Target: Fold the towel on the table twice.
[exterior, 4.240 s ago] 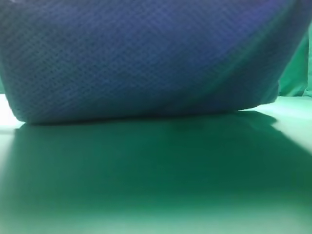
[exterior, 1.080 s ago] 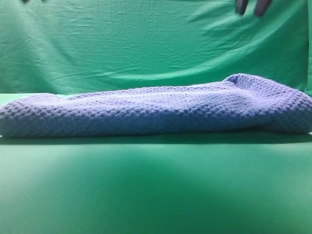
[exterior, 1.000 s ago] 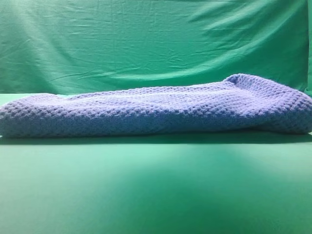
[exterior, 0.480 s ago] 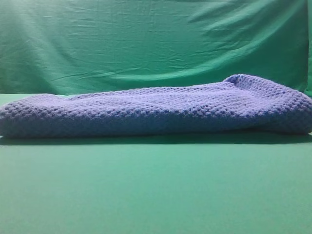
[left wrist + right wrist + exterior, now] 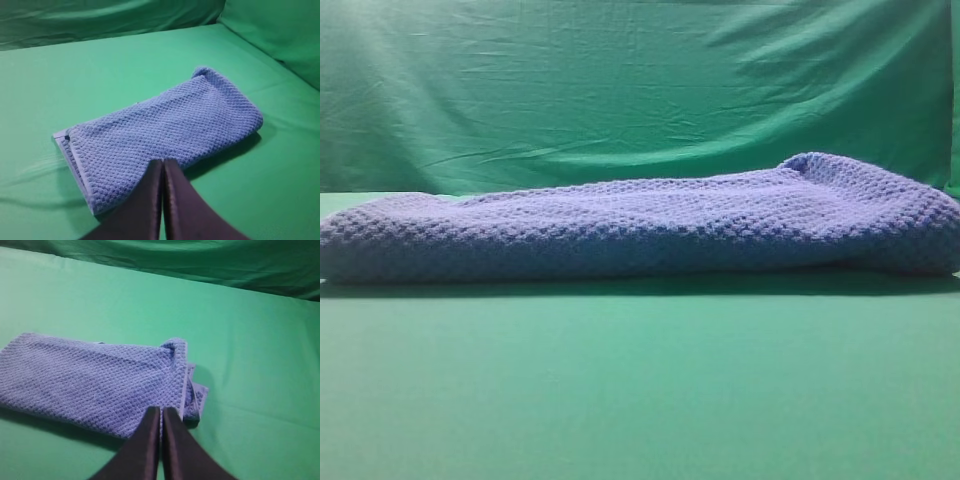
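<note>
The blue waffle-weave towel (image 5: 640, 225) lies folded into a long narrow stack on the green table (image 5: 640, 380); no gripper shows in the exterior high view. From above, the left wrist view has the folded towel (image 5: 160, 130) lying flat with its layered edges at the left. My left gripper (image 5: 162, 162) is shut and empty, raised above the towel's near edge. In the right wrist view the towel (image 5: 95, 382) has loose layered corners at its right end. My right gripper (image 5: 161, 410) is shut and empty, above that end.
A wrinkled green cloth backdrop (image 5: 620, 90) hangs behind the table. Green table surface (image 5: 75, 75) surrounds the towel on all sides in the left wrist view, with a raised green cloth fold (image 5: 280, 35) at the far right.
Earlier dark fingertips showed at the top of the exterior high view; they have gone up out of view. The towel lies still, unlike several seconds ago when it hung lifted before the camera.
</note>
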`<act>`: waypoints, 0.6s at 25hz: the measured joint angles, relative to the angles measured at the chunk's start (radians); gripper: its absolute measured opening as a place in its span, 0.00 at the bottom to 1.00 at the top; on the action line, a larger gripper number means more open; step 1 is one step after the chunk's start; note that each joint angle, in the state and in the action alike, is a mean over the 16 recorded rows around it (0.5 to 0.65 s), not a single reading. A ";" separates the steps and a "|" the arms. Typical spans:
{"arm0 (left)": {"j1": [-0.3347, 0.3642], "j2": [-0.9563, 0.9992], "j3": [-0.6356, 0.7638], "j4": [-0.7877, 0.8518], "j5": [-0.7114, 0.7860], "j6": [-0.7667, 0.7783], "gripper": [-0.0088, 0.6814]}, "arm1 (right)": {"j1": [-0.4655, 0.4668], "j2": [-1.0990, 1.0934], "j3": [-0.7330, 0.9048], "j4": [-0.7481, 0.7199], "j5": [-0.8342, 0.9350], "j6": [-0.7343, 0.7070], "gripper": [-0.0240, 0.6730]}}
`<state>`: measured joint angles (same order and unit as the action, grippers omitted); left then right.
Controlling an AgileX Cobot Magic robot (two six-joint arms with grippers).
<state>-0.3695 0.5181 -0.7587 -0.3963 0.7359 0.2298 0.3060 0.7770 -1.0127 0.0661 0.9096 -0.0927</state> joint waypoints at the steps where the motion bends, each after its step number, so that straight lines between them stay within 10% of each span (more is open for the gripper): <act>1: 0.000 -0.042 0.032 -0.005 -0.010 0.000 0.01 | 0.000 -0.045 0.041 0.002 -0.020 -0.002 0.03; 15: 0.000 -0.474 0.304 -0.031 -0.065 -0.015 0.01 | 0.000 -0.574 0.393 0.065 -0.160 -0.007 0.03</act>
<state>-0.3695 0.0446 -0.4545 -0.4275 0.6712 0.2150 0.3060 0.2032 -0.6200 0.1315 0.7498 -0.1000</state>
